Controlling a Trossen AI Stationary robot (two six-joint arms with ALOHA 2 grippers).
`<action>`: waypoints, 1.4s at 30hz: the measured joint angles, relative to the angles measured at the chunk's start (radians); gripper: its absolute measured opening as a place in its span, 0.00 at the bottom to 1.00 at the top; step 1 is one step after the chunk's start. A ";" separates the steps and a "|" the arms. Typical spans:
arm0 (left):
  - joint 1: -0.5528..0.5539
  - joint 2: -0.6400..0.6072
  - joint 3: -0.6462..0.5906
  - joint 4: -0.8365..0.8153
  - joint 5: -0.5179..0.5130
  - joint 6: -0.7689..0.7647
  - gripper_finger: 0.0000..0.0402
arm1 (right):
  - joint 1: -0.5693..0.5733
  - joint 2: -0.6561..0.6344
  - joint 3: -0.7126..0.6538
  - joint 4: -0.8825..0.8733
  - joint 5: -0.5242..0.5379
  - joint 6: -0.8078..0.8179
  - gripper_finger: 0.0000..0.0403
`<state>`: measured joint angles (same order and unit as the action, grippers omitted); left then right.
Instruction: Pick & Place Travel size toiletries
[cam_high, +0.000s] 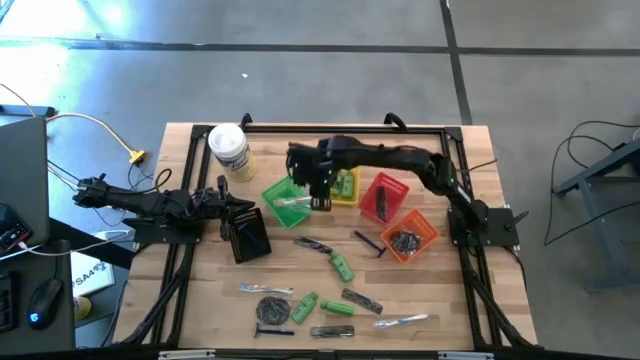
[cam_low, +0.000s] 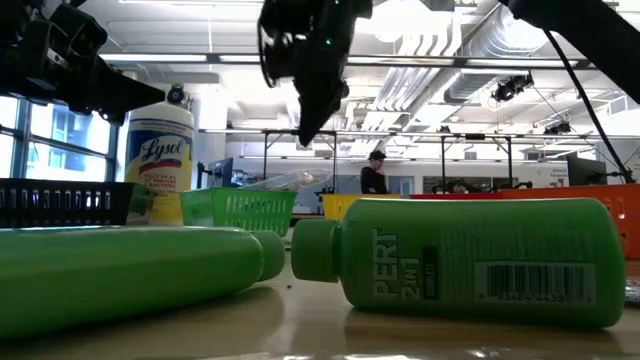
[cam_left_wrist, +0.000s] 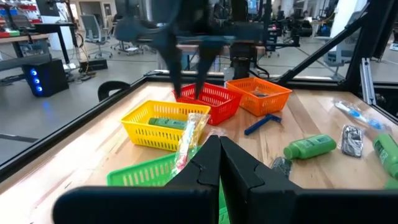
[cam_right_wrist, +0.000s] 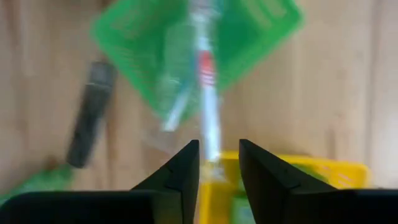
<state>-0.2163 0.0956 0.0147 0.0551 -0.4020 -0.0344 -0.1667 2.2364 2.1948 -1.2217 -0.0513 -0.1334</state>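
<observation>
A clear-wrapped toothbrush (cam_right_wrist: 205, 93) lies slanting in the green basket (cam_high: 283, 200), one end over its rim; in the low view the toothbrush (cam_low: 270, 182) sticks up above the basket. My right gripper (cam_right_wrist: 219, 158) hangs open just above it, fingers pointing down, and also shows from above (cam_high: 321, 198) and from the side (cam_low: 310, 120). My left gripper (cam_left_wrist: 219, 165) is shut and waits by the black basket (cam_high: 246, 238). Green bottles (cam_high: 342, 267), dark sticks (cam_high: 362, 300), a blue razor (cam_high: 368, 242), a grey disc (cam_high: 272, 308) and wrapped pieces (cam_high: 265, 290) lie on the near half of the table.
Yellow (cam_high: 345, 187), red (cam_high: 384, 196) and orange (cam_high: 410, 236) baskets stand in a row right of the green one, each with items inside. A white-lidded jar (cam_high: 230, 150) stands at the far left. Two green bottles (cam_low: 470, 260) lie close to the low camera.
</observation>
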 joint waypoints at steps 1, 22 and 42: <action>0.000 0.000 0.000 0.000 0.000 0.000 0.00 | -0.010 0.000 0.000 -0.010 0.044 -0.002 0.25; 0.000 0.000 0.000 0.002 0.002 -0.001 0.00 | -0.052 0.001 -0.001 -0.095 -0.228 -0.101 0.32; 0.000 0.000 0.000 0.003 0.002 -0.001 0.00 | 0.043 0.013 -0.115 -0.002 0.026 -0.097 0.42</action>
<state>-0.2161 0.0956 0.0147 0.0586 -0.4000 -0.0357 -0.1242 2.2494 2.0796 -1.2234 -0.0255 -0.2304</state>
